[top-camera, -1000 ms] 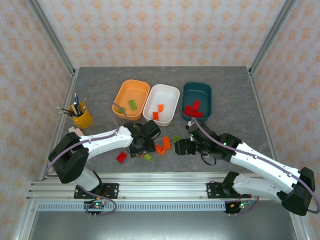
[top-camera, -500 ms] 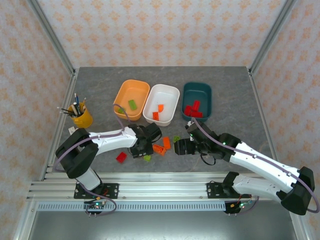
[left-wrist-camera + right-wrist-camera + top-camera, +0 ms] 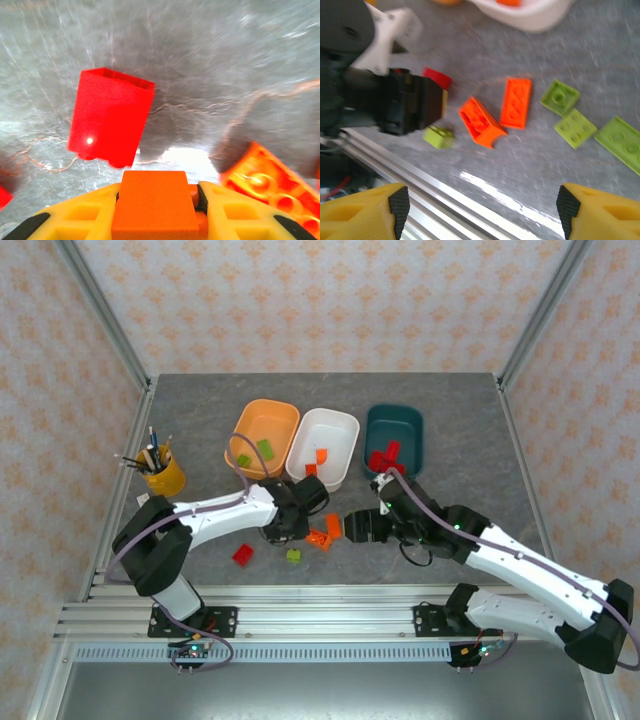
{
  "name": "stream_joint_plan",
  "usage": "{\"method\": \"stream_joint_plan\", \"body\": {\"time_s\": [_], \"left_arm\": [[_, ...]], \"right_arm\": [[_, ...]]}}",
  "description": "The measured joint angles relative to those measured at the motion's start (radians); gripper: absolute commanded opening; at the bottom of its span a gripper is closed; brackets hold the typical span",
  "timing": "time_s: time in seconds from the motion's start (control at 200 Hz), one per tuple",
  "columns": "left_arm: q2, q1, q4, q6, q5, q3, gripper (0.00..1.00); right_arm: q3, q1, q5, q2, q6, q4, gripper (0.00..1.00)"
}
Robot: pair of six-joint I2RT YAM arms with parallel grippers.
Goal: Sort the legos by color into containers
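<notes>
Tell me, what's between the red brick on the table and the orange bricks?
A lime green brick, in the top view, between the red brick and orange bricks.

The left hand (image 3: 159, 194) pinches 1 orange brick (image 3: 152, 215), with 1 red brick (image 3: 110, 117) lying on the grey tabletop (image 3: 225, 60).

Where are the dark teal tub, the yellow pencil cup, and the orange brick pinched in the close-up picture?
Dark teal plastic tub (image 3: 395, 428): top view, bare floor.
Small yellow pencil cup (image 3: 166, 481): top view, outer wall.
Orange plastic brick (image 3: 155, 200): left wrist view, flat face.
</notes>
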Motion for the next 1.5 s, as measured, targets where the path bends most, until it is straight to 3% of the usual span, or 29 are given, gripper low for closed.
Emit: {"method": "stream_joint_plan", "body": {"time_s": [0.295, 0.495, 0.6, 0.756, 0.901, 0.961, 1.071, 1.171, 1.496], "left_arm": [[0.033, 0.07, -0.152, 0.074, -0.017, 0.456, 0.34], [0.303, 0.167, -0.187, 0.142, 0.001, 0.783, 0.34], [0.47, 0.196, -0.195, 0.164, 0.025, 0.888, 0.35], [0.646, 0.217, -0.21, 0.188, 0.065, 0.956, 0.37], [0.722, 0.22, -0.216, 0.2, 0.095, 0.991, 0.38], [0.727, 0.22, -0.218, 0.202, 0.1, 0.996, 0.4], [0.727, 0.22, -0.224, 0.206, 0.103, 1.01, 0.56], [0.727, 0.22, -0.228, 0.208, 0.104, 1.017, 0.64], [0.644, 0.22, -0.286, 0.215, 0.061, 1.043, 0.74]], "right_arm": [[0.138, -0.021, 0.109, -0.03, 0.015, 0.153, 0.86], [0.158, -0.12, 0.201, -0.013, 0.048, 0.171, 0.87], [0.173, -0.16, 0.217, 0.01, 0.066, 0.164, 0.94], [0.173, -0.199, 0.214, 0.014, 0.111, 0.145, 0.97], [0.17, -0.215, 0.209, 0.014, 0.142, 0.124, 0.97], [0.166, -0.214, 0.206, 0.013, 0.15, 0.117, 0.97], [0.158, -0.215, 0.203, 0.013, 0.16, 0.106, 0.97], [0.155, -0.215, 0.2, 0.014, 0.163, 0.097, 0.97], [0.214, -0.215, 0.184, 0.067, 0.091, 0.008, 0.95]]}}
